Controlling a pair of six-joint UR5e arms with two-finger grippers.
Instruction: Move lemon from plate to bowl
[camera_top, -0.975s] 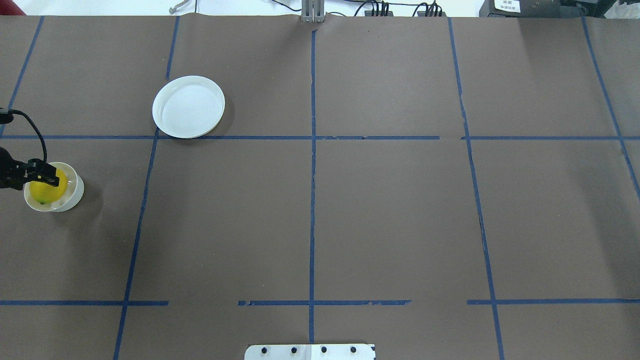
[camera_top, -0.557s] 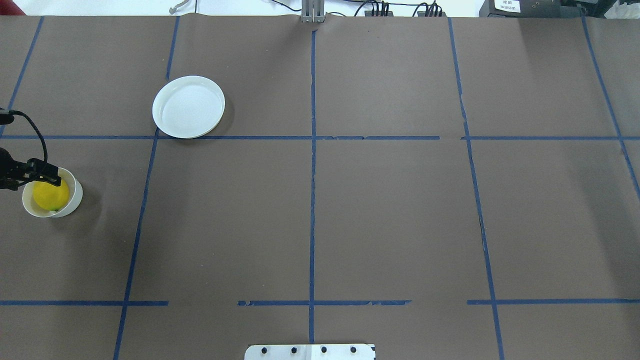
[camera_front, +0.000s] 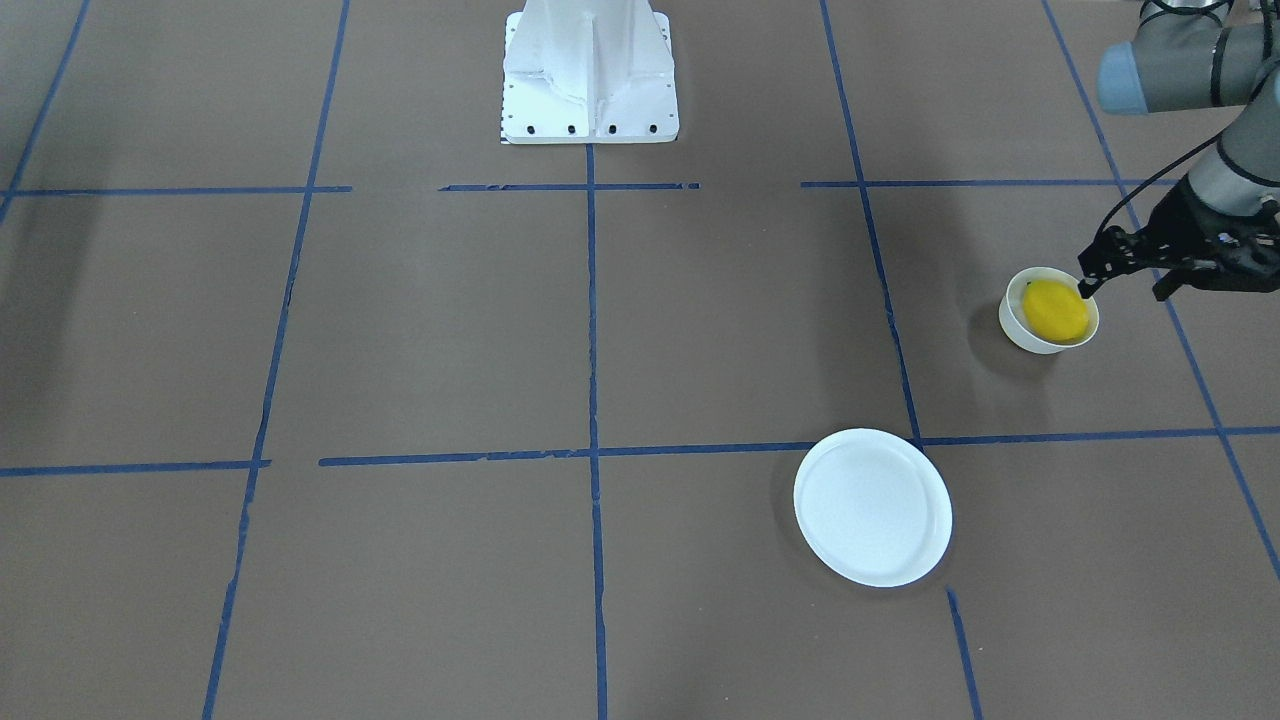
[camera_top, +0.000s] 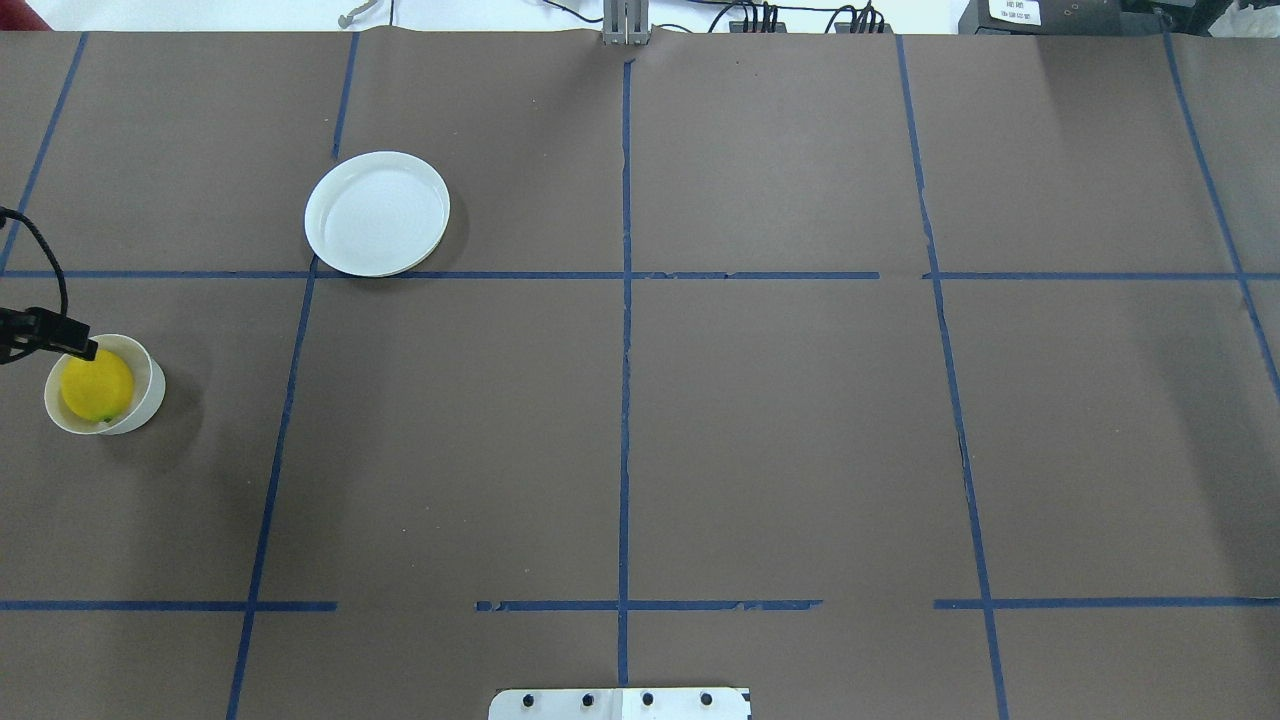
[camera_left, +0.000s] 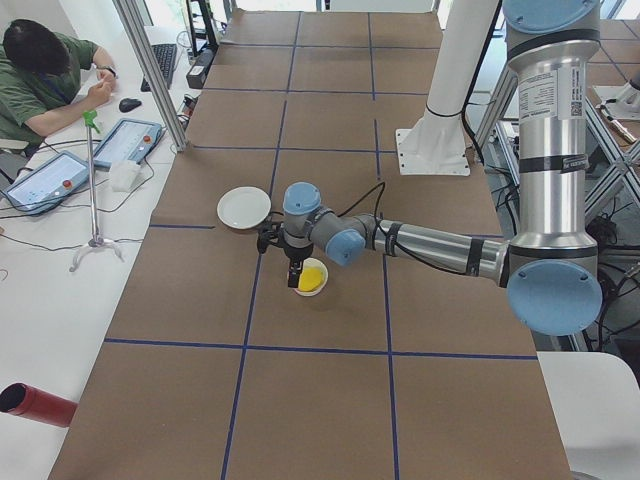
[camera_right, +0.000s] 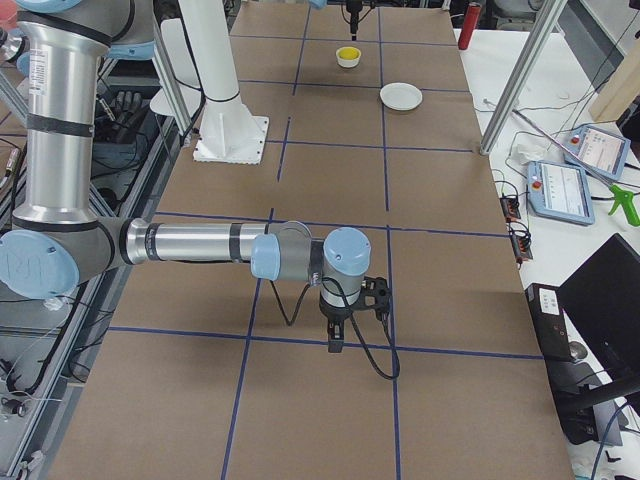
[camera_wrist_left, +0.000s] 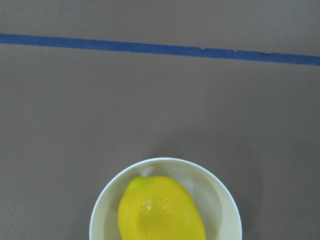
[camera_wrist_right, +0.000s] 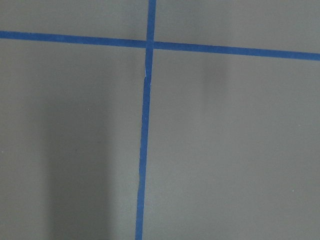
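Note:
The yellow lemon (camera_front: 1055, 310) lies inside the small white bowl (camera_front: 1012, 322) at the table's left side; they also show in the overhead view as lemon (camera_top: 96, 386) and bowl (camera_top: 150, 392), and the left wrist view looks down on the lemon (camera_wrist_left: 160, 212). The wide white plate (camera_top: 377, 213) sits empty further in. My left gripper (camera_front: 1125, 285) is open and empty, just above and beside the bowl's outer rim. My right gripper (camera_right: 335, 340) shows only in the exterior right view, low over bare table; I cannot tell whether it is open.
Brown paper with blue tape lines covers the table. The robot's white base (camera_front: 590, 70) stands at the middle of its edge. An operator (camera_left: 45, 75) sits at a side desk with tablets. A red cylinder (camera_left: 35, 405) lies off the table.
My left gripper has drawn back from the lemon towards the table's left edge, leaving the lemon lying in the bowl. The bowl has shifted slightly.

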